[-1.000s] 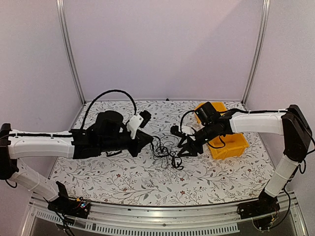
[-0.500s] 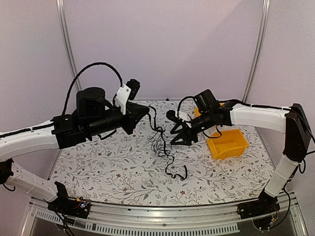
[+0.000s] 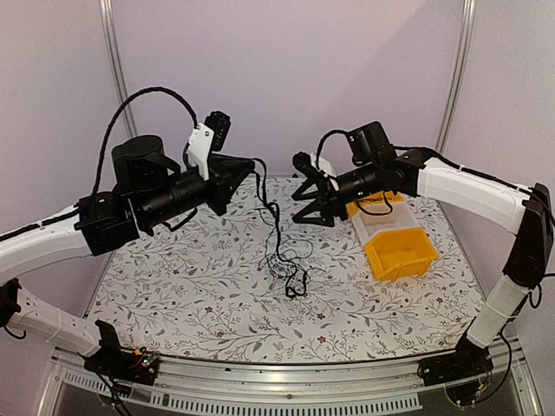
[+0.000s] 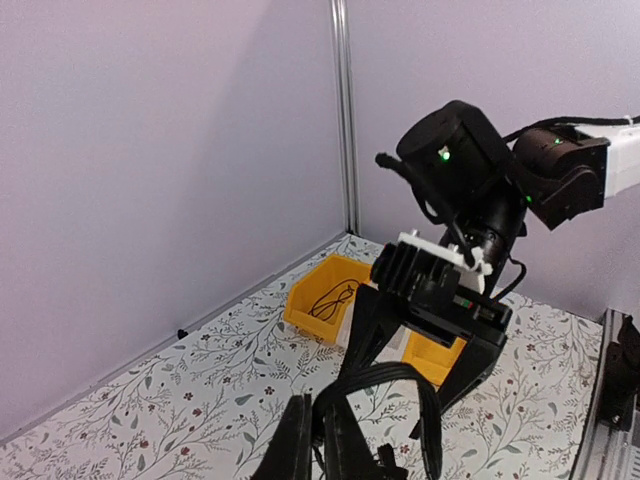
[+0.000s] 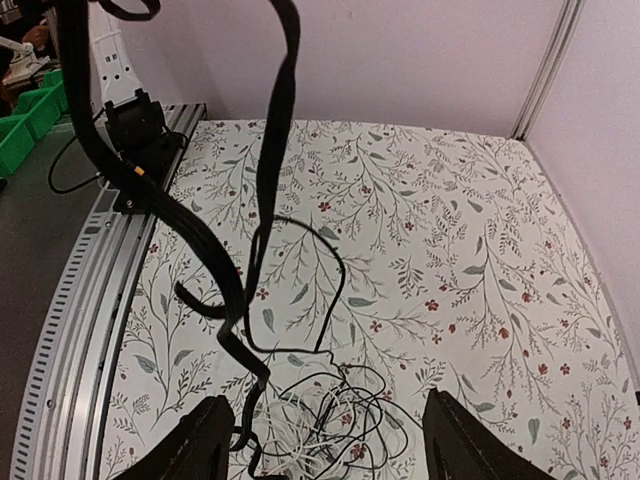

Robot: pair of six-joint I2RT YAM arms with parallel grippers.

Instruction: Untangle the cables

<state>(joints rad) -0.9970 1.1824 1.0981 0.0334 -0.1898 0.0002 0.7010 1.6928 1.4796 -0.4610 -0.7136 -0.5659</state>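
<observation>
**A:** What has the left claw got?

**B:** The left claw [image 4: 318, 448] has its fingers pinched almost together on a black strand of the cables [image 3: 292, 279]. It hangs high over the table [image 3: 191, 295], with its tip pointing right.

**A:** And where does the strand go?

**B:** It drops from the tip in a long, slack line to a loose bunch of black and white loops at about mid-table. From above I cannot tell how much of the bunch rests on the cloth.

**A:** What about the right claw?

**B:** The right claw [image 5: 327, 405] is spread wide, with nothing between its fingers. It is raised too and faces the left claw across a gap, and the strand hangs in that gap. In the right wrist view the bunch lies below it, between the two fingers.

**A:** How much room is there around them?

**B:** Left of the bunch there is bare flowered cloth out to the table's left edge, and more of it in front, down to the rail [image 3: 303, 381]. To the right, a yellow bin [image 3: 401, 253] sits near the right edge, well apart from the bunch, with a thin cord inside it. The right arm [image 3: 468, 186] passes over the bin's far end.

**A:** And behind?

**B:** The wall [image 3: 286, 78] stands behind both claws, with a post [image 3: 124, 95] at the back left corner.
</observation>
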